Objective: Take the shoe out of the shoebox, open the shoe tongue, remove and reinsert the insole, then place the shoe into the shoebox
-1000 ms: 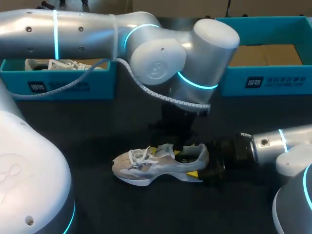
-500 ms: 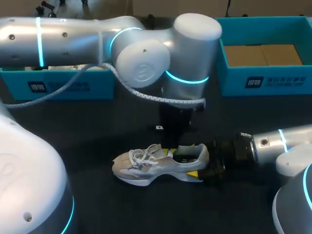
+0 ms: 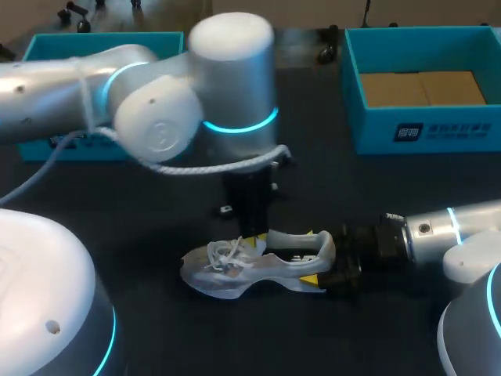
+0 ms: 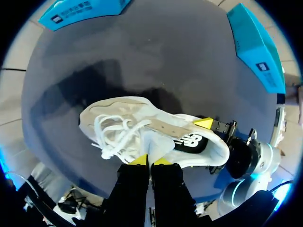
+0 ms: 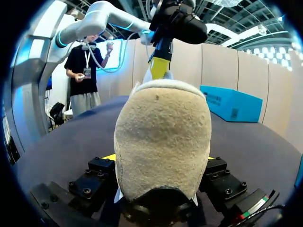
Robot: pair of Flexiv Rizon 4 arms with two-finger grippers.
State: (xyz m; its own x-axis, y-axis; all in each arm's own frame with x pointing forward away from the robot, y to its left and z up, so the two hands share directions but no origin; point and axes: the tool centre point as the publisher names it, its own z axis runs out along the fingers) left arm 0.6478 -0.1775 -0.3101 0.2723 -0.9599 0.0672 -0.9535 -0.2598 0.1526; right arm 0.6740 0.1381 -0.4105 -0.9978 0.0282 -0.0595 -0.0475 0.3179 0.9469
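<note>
Shoe (image 3: 250,265) is resting upright on its sole on the dark table (image 3: 376,188), around the middle and nearer the near edge. Its toe is pointing toward the table's left edge and its heel toward the right edge, and it is lying well apart from both boxes.

The left box (image 3: 102,39) and the right box (image 3: 427,117), both blue, are standing along the far edge. The right one is lying open, showing a brown cardboard floor. The left arm (image 3: 156,125), with a white cable (image 3: 211,166) looping under it, is reaching across in front of the left box and hiding much of its front wall.

A black label with white print is showing on the right box's front wall, and a white logo (image 4: 189,142) is showing on the black insole inside the shoe; neither is being read off here.

The left gripper (image 4: 150,161) is hanging over the shoe's opening, just behind the white laces (image 4: 111,135). Its fingers (image 4: 135,189) are pressing almost together, pinching the upper edge of the tongue (image 4: 152,142) between the yellow tips.

The right gripper (image 3: 317,257) is coming in low from the right edge. Its fingers are standing wide, one yellow fingertip (image 4: 204,123) on each side of the heel (image 5: 163,137), clamping the shoe there.
</note>
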